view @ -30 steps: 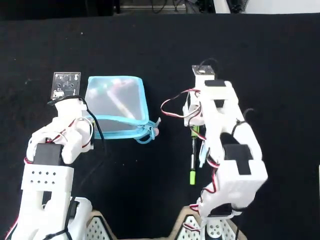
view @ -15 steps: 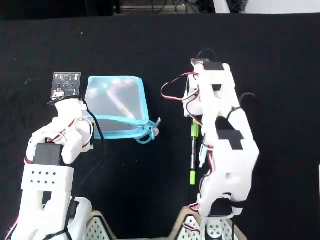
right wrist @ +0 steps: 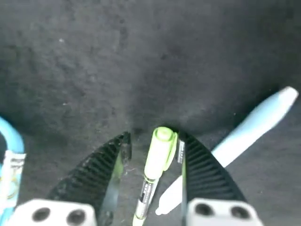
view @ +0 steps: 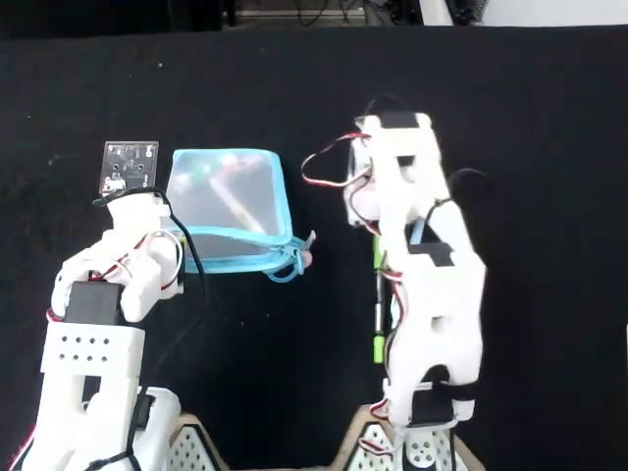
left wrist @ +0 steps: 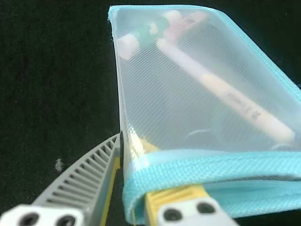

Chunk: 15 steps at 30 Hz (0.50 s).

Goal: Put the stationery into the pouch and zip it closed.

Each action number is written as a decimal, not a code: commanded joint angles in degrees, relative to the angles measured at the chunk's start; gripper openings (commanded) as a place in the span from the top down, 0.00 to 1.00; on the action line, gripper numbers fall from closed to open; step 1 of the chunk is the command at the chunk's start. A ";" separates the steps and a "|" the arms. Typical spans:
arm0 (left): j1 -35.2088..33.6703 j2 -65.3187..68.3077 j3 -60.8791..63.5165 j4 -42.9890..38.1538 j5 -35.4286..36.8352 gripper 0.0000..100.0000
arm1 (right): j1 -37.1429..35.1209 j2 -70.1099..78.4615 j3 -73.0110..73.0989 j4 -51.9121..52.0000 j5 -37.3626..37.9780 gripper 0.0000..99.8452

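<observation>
1. Left arm (view: 103, 294): one. It is folded low at 8 o'clock on the table (view: 549, 147), with its wrist pointing toward 12 o'clock at the pouch's 7 o'clock corner.
2. Left gripper (left wrist: 128, 150): one. It is pressed together on the pouch's blue hem. The grey ribbed finger (left wrist: 89, 174) lies against the outside edge, and the yellow-faced jaw sits under the mesh.
3. Right arm (view: 427, 275): one. It is stretched from its base at 6 o'clock toward 12 o'clock and hangs over the green pen.
4. Right gripper (right wrist: 154, 137): one. Its jaws are spread, with one black ribbed finger (right wrist: 94, 179) on each side of the green pen's cap and the tips down at the cloth. Whether they touch the pen cannot be told.
5. Pouch (view: 228, 201): one, of clear mesh with blue trim. It lies flat at 10 o'clock from the table's centre. Its zip pull (view: 294, 257) is at its 4 o'clock corner.
6. Stationery inside the pouch: at least two pieces, a long pale pen (left wrist: 221, 89) and a green-banded pen (left wrist: 143, 35). A pinkish shape beside them is too blurred to count.
7. Stationery on the cloth: two pieces. The green pen (view: 376, 345) lies along the 12-to-6 line, at 4 o'clock from the pouch and well apart from it. The light-blue pen (right wrist: 254, 129) lies aslant just beside it and passes under one finger.
8. Dark square plate (view: 130, 167): one, just at 9 o'clock of the pouch.
</observation>
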 commanded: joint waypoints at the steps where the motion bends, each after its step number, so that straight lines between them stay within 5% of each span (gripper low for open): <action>1: -0.57 0.26 -0.31 0.44 0.35 0.97 | -0.97 1.54 -6.02 2.90 -0.62 0.85; 7: -0.57 0.26 -0.31 0.44 0.35 0.97 | -0.53 6.46 -6.64 3.60 -0.18 0.86; 11: -0.57 0.26 -0.31 0.44 0.35 0.97 | -0.88 5.32 -6.99 3.25 -0.09 0.98; 15: -0.57 0.26 -0.31 0.44 0.35 0.97 | -1.85 -1.01 -6.37 5.10 -0.18 0.99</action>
